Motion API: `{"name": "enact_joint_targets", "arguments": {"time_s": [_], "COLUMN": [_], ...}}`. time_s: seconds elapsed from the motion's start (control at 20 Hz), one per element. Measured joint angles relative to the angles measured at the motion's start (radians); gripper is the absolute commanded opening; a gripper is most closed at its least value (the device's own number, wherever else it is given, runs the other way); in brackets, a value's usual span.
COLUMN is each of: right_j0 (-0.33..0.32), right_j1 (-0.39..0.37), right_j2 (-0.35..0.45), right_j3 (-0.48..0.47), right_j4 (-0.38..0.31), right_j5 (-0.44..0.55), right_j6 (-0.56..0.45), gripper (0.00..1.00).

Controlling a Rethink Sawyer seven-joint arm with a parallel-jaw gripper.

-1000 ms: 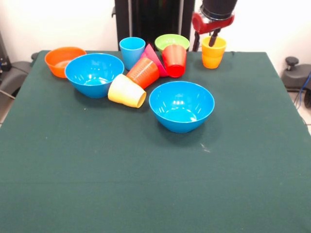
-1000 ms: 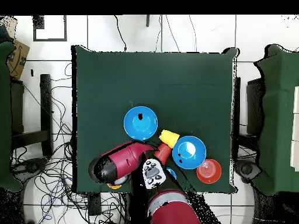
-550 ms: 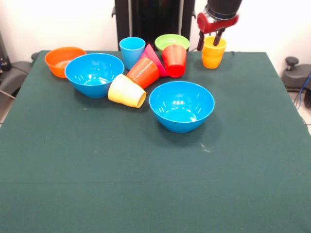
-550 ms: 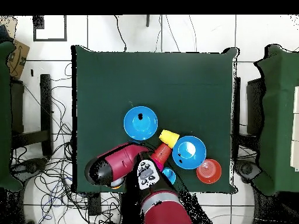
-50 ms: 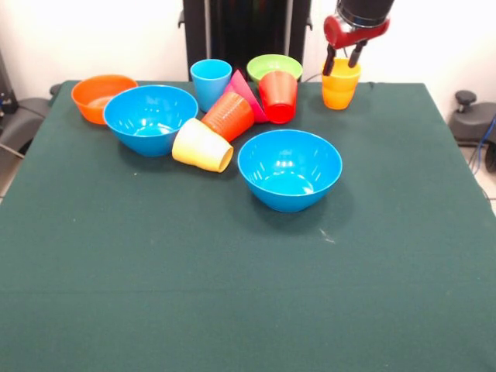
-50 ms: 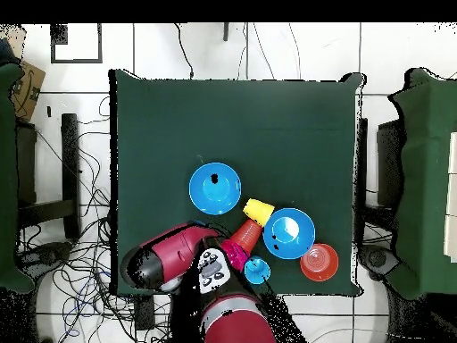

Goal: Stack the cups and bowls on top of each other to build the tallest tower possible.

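Front view, gripper: the gripper (image 5: pixel 345 60) hangs right over the yellow-orange cup (image 5: pixel 340 84) at the far right corner of the green worktop (image 5: pixel 232 294). Its two dark fingers (image 5: pixel 356 54) are spread, reaching down to about the cup's rim; one may dip inside, I can't be sure. It grips nothing that I can see.

Front view, pieces: that cup stands upright, apart from the rest. Nothing is stacked yet. The light blue cup (image 5: pixel 211 84) and lime-green bowl (image 5: pixel 273 67) stand at the back. The red cup (image 5: pixel 278 97), orange cup (image 5: pixel 229 116) and pale yellow cup (image 5: pixel 202 145) lie tipped together, with a pink-red bowl (image 5: pixel 246 93) wedged on edge among them. Two large blue bowls (image 5: pixel 151 118) (image 5: pixel 289 168) and the orange bowl (image 5: pixel 101 96) sit open side up.

Front view, doing it well: I'd guess the step is taking this cup. Best to pinch one wall squarely, lift straight, and carry it to a broad blue bowl as a base.

Overhead view, arm: the red arm (image 6: pixel 174 259) covers the cup and the gripper, so the grasp can't be checked here.

Overhead view, layout: the nearer-centre blue bowl (image 6: pixel 214 188) lies clear of the cluster, an easy place to build.
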Motion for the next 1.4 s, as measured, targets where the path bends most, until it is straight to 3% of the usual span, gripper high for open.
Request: {"name": "enact_joint_targets", "arguments": {"time_s": [0.6, 1.4], "right_j0": [0.044, 0.045], "right_j1": [0.029, 0.045], "right_j2": [-0.053, -0.095], "right_j3": [0.000, 0.006], "right_j4": [0.004, 0.004], "right_j5": [0.000, -0.023], "right_j6": [0.001, 0.001], "gripper": [1.00, 1.00]}}
